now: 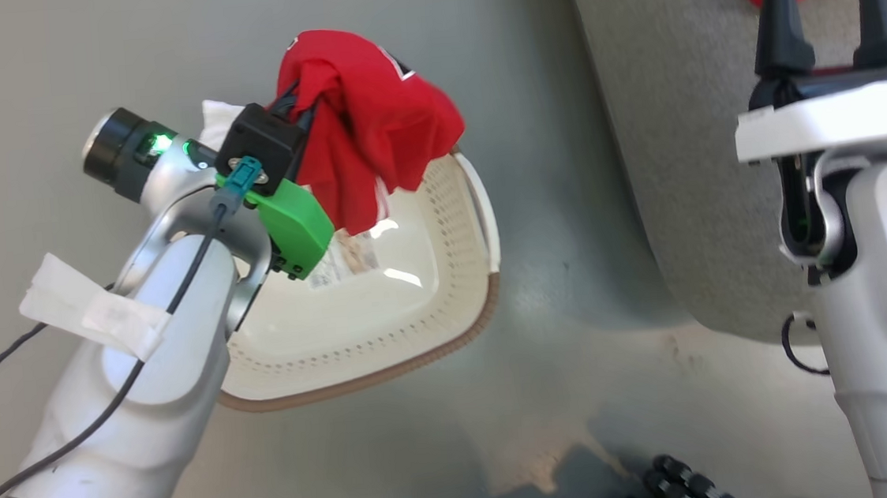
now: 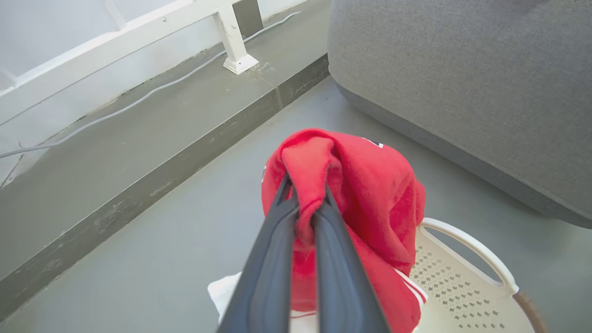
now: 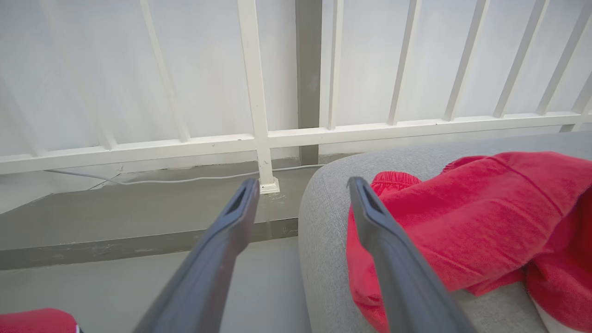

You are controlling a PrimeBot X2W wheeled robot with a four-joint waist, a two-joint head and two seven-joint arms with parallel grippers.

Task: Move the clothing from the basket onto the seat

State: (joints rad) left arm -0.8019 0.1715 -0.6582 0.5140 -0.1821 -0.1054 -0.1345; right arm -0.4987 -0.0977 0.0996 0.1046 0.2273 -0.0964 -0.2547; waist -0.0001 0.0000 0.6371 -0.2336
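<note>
One garment (image 1: 370, 120), clamped in left claw (image 2: 306, 185), hangs above basket (image 1: 454, 232); right claw (image 3: 301, 182) spread.

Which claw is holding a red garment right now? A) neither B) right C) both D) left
D: the left claw is shut on a red garment above the basket; the right claw stands open and empty near the other garment lying on the seat.
</note>
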